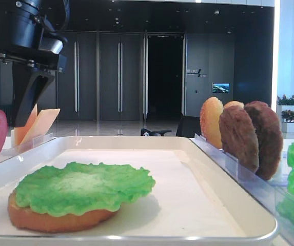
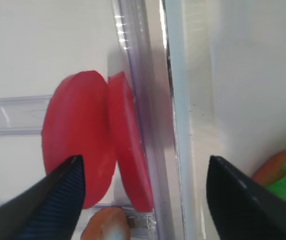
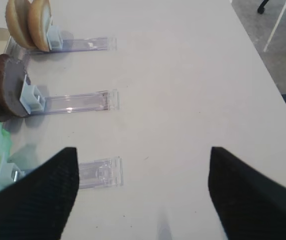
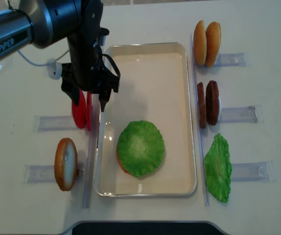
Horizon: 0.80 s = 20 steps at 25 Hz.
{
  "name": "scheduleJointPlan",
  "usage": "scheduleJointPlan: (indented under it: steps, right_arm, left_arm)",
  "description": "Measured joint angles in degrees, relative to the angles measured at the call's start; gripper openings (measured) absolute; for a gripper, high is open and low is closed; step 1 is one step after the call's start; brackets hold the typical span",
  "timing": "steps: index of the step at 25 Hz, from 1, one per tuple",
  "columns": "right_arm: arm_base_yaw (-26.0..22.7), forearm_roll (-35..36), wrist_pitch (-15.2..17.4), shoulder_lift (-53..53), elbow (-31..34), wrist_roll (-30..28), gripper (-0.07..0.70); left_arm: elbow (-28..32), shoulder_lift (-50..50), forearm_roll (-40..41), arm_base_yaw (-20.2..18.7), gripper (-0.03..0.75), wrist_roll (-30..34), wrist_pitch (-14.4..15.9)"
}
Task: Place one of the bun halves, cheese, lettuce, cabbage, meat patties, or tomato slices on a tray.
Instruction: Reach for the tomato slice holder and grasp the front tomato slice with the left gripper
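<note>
My left pincer (image 4: 87, 98) hangs wide open and empty over the two tomato slices (image 4: 81, 110), which stand on edge in their rack (image 4: 52, 122) just left of the tray (image 4: 145, 58). A bun half (image 1: 39, 218) topped with lettuce (image 4: 140, 148) already lies on the tray. I judge tomato comes next: drop straight, straddle one slice only, close gently. My right pincer (image 3: 143, 192) waits open over bare table.
</note>
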Motion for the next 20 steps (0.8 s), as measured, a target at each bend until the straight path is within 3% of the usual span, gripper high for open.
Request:
scheduleJointPlan:
  steps: [9,12,16,20]
  right_arm:
    - [0.0,0.0,0.0,0.0,0.0,0.0,0.54]
    - [0.0,0.0,0.0,0.0,0.0,0.0,0.54]
    - [0.0,0.0,0.0,0.0,0.0,0.0,0.54]
    - [0.0,0.0,0.0,0.0,0.0,0.0,0.54]
  left_arm:
    - [0.2,0.9,1.2,-0.1,0.576,0.1,0.0]
    - [0.2,2.0,1.1,-0.2,0.544,0.1,0.0]
    - [0.2,2.8,1.2,-0.2,0.398,0.1,-0.1]
    - [0.2,2.9,1.4,-0.2,0.154,0.3,-0.1]
